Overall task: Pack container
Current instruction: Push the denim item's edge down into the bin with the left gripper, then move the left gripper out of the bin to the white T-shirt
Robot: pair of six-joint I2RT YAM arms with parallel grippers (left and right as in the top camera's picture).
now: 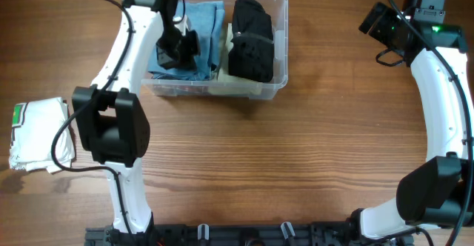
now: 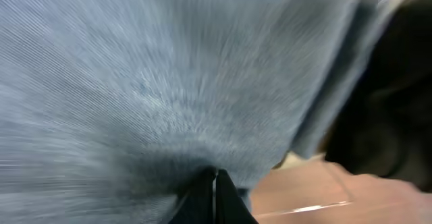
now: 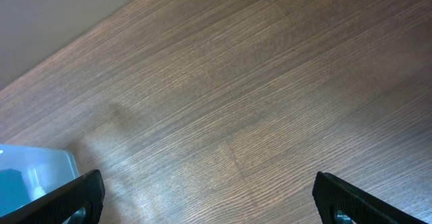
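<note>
The clear container [image 1: 281, 50] stands at the back middle of the table. Inside it a folded blue cloth [image 1: 210, 22] lies on the left and a black garment [image 1: 252, 38] on the right, with something cream beneath. My left gripper [image 1: 180, 50] reaches down into the container's left half. In the left wrist view its fingers are shut together [image 2: 216, 178], tips pressed against the blue cloth [image 2: 148, 82]; whether fabric is pinched does not show. My right gripper [image 3: 209, 193] hangs open and empty over bare wood right of the container [image 3: 37, 173].
A folded white cloth [image 1: 41, 133] with a green mark lies at the table's left edge, beside the left arm's elbow. The right arm [image 1: 444, 105] curves along the right side. Bare wooden table [image 1: 296, 150] lies in front of the container.
</note>
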